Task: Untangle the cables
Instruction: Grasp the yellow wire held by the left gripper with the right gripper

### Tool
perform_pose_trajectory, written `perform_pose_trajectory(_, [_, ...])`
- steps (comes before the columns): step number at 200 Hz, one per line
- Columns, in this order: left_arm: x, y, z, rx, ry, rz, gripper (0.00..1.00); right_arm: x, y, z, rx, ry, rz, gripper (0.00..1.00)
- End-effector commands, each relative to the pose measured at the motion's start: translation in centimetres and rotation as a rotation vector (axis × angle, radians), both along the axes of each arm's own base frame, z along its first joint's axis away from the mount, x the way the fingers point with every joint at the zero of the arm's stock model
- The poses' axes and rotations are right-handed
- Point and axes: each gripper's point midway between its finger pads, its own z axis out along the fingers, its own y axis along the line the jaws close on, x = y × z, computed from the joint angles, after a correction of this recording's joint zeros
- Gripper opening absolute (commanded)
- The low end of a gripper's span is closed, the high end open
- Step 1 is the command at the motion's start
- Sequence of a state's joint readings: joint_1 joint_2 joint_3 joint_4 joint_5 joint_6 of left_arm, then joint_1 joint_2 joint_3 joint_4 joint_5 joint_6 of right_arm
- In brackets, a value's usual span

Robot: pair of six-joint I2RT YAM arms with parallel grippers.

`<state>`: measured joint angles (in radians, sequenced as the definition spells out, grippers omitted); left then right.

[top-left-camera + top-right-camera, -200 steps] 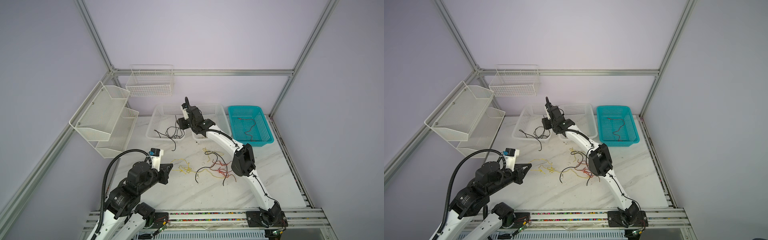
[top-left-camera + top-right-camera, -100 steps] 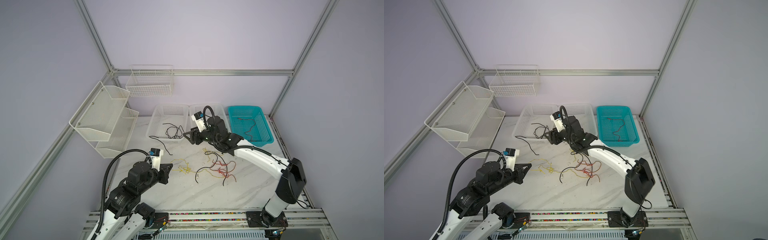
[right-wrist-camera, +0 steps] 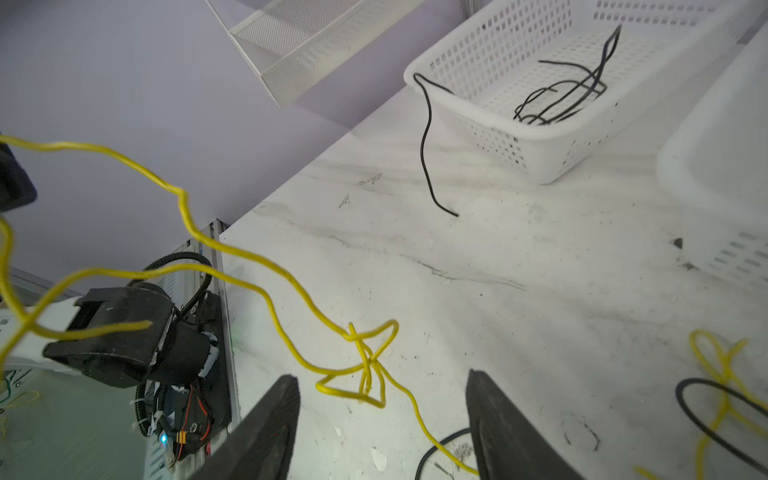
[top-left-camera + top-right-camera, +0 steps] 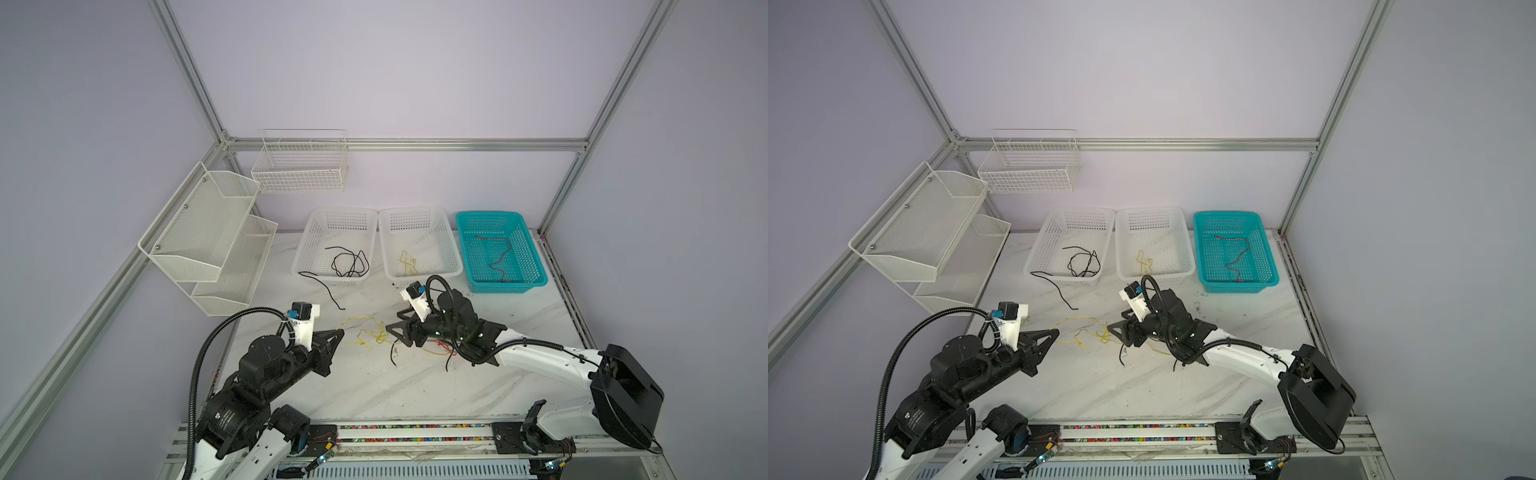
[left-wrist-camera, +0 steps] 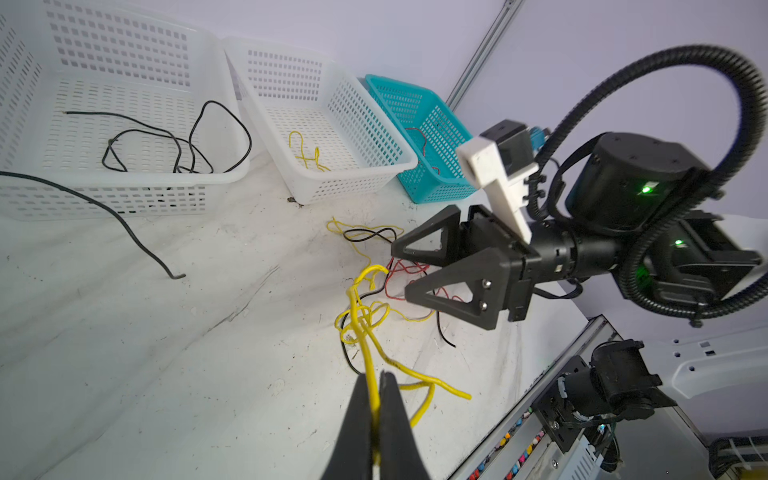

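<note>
A tangle of cables, yellow (image 4: pixel 374 336) over black and red strands (image 5: pixel 405 270), lies in the middle of the marble table. My left gripper (image 4: pixel 341 331) (image 5: pixel 374 376) is shut on one yellow cable (image 5: pixel 361 324), which rises off the table to its tips. Facing it from the right, my right gripper (image 4: pixel 394 321) (image 3: pixel 382 376) hovers open over the tangle. A yellow knot (image 3: pixel 365 361) lies just ahead of its spread fingers, untouched. Part of the red strands is hidden under the right wrist in both top views.
Three baskets stand at the back. The left white basket (image 4: pixel 305 249) holds black cables (image 4: pixel 349 262), one end draped out onto the table (image 4: pixel 322 286). The middle white basket (image 4: pixel 451 249) holds a yellow cable (image 4: pixel 409 264). The teal basket (image 4: pixel 532 257) holds a red cable (image 4: pixel 498 257). Wire shelves (image 4: pixel 216 237) hang at the left.
My right arm has swung back from the left white basket to the tangle, its gripper empty and open. The black cable stays in that basket. My left arm has moved slightly.
</note>
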<state>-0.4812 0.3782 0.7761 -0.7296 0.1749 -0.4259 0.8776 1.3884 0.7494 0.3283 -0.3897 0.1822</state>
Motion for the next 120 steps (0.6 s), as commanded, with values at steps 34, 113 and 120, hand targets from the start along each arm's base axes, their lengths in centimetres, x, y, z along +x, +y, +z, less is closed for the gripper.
perform_pose_trajectory(34, [0.1,-0.8,-0.2,-0.012,-0.02,-0.037,0.0,-1.1,1.2,0.8,0.094,-0.047,-0.008,0.65])
perform_pose_trajectory(113, [0.0,-0.8,-0.2,-0.012,-0.024,-0.036,0.0,-0.4,1.5,-0.4,0.072,-0.091,-0.026,0.26])
perform_pose_trajectory(120, [0.0,-0.8,-0.1,-0.012,-0.025,-0.035,0.0,-0.6,1.4,-0.2,0.08,-0.093,-0.022,0.23])
